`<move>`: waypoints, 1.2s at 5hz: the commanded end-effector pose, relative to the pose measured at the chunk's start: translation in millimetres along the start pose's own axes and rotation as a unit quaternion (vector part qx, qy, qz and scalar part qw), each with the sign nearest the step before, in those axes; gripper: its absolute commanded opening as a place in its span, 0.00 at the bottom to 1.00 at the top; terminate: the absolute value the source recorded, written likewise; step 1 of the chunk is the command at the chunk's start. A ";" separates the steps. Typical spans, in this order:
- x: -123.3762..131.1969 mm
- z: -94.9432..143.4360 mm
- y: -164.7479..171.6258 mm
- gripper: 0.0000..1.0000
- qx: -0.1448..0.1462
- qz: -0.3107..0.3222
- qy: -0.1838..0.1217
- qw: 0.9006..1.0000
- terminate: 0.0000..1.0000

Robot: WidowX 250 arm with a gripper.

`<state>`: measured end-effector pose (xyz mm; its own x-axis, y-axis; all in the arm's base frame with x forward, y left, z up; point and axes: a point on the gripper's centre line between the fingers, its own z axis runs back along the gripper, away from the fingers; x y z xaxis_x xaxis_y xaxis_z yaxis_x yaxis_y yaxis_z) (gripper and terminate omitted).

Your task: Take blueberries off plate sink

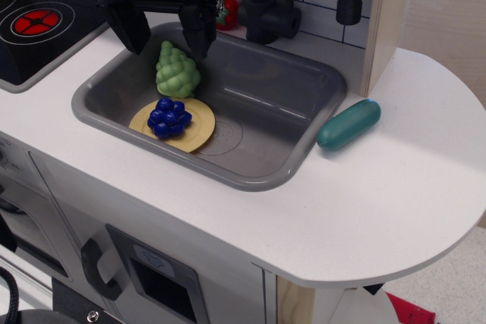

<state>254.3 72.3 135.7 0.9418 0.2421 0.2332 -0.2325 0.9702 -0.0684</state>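
Note:
The blueberries (169, 117), a glossy dark-blue cluster, lie on the yellow plate (197, 128) at the left of the grey sink (285, 104). My black gripper (165, 42) hangs open and empty above the sink's back left corner, its two fingers spread either side of the light-green bumpy cluster (177, 70). It is above and behind the blueberries, not touching them. The drain ring (222, 136) shows in the sink floor just right of the plate.
The light-green cluster stands right behind the plate. A black tap (266, 5) and a red toy (225, 11) sit behind the sink. A teal pill-shaped object (348, 124) lies on the white counter at the right. A stove top (34, 20) is at the left.

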 end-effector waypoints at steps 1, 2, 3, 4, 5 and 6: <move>0.0 0.0 0.0 1.00 0.000 0.000 0.000 1.000 0.00; 10.8 -10.7 13.4 1.00 0.026 0.027 -0.017 0.999 0.00; 22.7 -27.0 29.7 1.00 0.040 0.046 -0.024 0.998 0.00; 25.3 -46.8 41.6 1.00 0.051 0.056 -0.034 0.997 0.00; 22.0 -68.7 48.4 1.00 0.066 0.061 -0.039 0.995 0.00; 23.2 -82.7 52.6 1.00 0.062 0.075 -0.048 0.994 0.00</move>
<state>281.0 123.3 47.0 0.8779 0.3796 0.2918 -0.3996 0.9166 0.0098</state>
